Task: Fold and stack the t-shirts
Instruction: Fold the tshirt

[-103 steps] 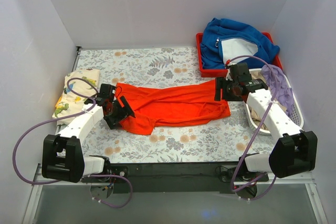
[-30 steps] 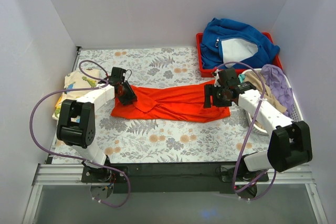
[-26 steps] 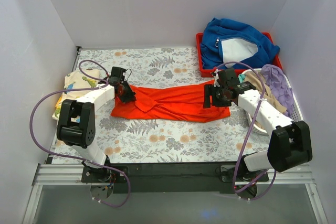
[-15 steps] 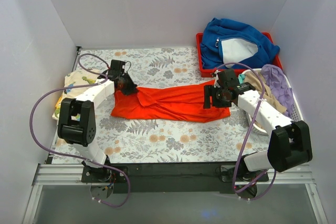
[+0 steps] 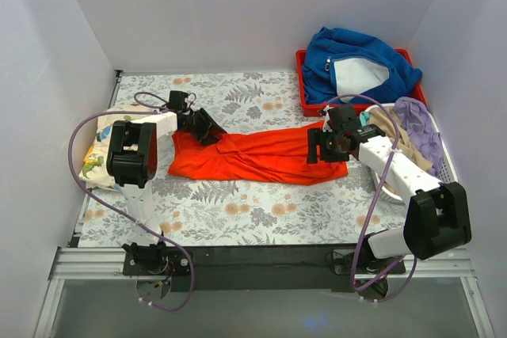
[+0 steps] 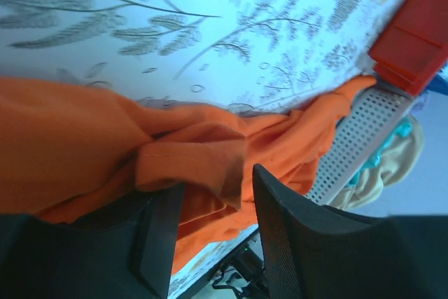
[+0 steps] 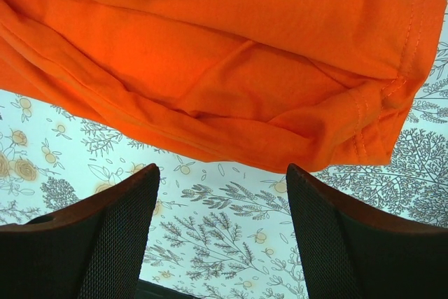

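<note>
The orange-red t-shirt (image 5: pixel 261 156) lies crumpled in a long band across the middle of the table. My left gripper (image 5: pixel 211 130) is low at its upper left corner. In the left wrist view the left gripper (image 6: pixel 217 180) has its jaws parted, with a loose fold of the orange shirt (image 6: pixel 196 162) lying between the fingers (image 6: pixel 294 243). My right gripper (image 5: pixel 323 151) hovers over the shirt's right end. The right gripper (image 7: pixel 222 169) is wide open and empty, the shirt's hem (image 7: pixel 280 145) just past its fingertips. The cream dinosaur-print t-shirt (image 5: pixel 97 160) lies at the left edge, partly behind my left arm.
A red tray (image 5: pixel 301 89) at the back right holds a thick blue garment (image 5: pixel 360 65). A white perforated basket (image 5: pixel 445 170) at the right edge holds purple and beige cloth. White walls close in the left, back and right sides.
My left gripper moved back and to the right along the shirt's upper left corner, shut for a moment and parted again. The right arm has moved slightly left and down.
</note>
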You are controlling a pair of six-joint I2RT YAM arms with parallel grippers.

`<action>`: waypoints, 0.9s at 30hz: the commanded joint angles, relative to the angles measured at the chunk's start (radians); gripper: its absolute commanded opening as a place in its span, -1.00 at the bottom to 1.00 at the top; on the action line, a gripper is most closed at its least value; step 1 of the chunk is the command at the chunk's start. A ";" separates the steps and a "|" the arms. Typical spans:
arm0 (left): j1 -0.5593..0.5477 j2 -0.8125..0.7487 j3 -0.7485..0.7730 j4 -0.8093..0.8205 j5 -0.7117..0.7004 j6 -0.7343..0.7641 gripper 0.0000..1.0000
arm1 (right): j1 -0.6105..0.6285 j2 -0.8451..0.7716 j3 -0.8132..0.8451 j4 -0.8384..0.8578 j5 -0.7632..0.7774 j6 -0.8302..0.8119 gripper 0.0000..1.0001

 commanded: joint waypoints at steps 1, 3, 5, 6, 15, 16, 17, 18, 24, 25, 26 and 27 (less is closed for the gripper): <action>-0.011 -0.032 -0.026 0.107 0.147 -0.032 -0.15 | 0.005 -0.001 0.010 0.021 0.003 -0.004 0.57; -0.009 -0.057 -0.029 0.119 0.142 -0.032 -0.15 | 0.005 0.001 0.013 0.021 0.041 -0.007 0.58; -0.003 -0.083 -0.044 0.130 0.109 -0.031 -0.15 | 0.004 0.007 0.010 0.035 0.090 -0.010 0.61; 0.001 -0.116 -0.052 0.138 0.090 -0.032 -0.15 | 0.004 0.015 0.011 0.035 0.129 -0.010 0.62; 0.074 -0.190 -0.086 0.032 -0.068 0.078 -0.15 | 0.004 0.105 0.007 0.015 0.170 -0.006 0.62; 0.075 -0.196 -0.087 0.012 -0.097 0.087 -0.15 | 0.002 0.104 0.001 0.017 0.177 0.003 0.61; 0.077 -0.198 -0.092 0.004 -0.104 0.099 -0.16 | 0.002 0.104 -0.004 0.015 0.184 0.008 0.61; 0.078 -0.199 -0.105 0.000 -0.109 0.103 -0.16 | 0.001 0.104 -0.006 0.015 0.186 0.008 0.62; 0.078 -0.224 -0.156 0.001 -0.140 0.129 -0.17 | -0.002 0.047 -0.036 0.000 0.218 0.072 0.61; 0.078 -0.230 -0.173 0.004 -0.141 0.130 -0.18 | -0.009 0.024 -0.042 -0.002 0.217 0.083 0.61; 0.078 -0.244 -0.181 0.009 -0.152 0.132 -0.18 | -0.010 0.010 -0.065 0.000 0.214 0.111 0.61; 0.078 -0.252 -0.190 0.010 -0.155 0.136 -0.18 | -0.013 0.001 -0.076 0.001 0.203 0.127 0.60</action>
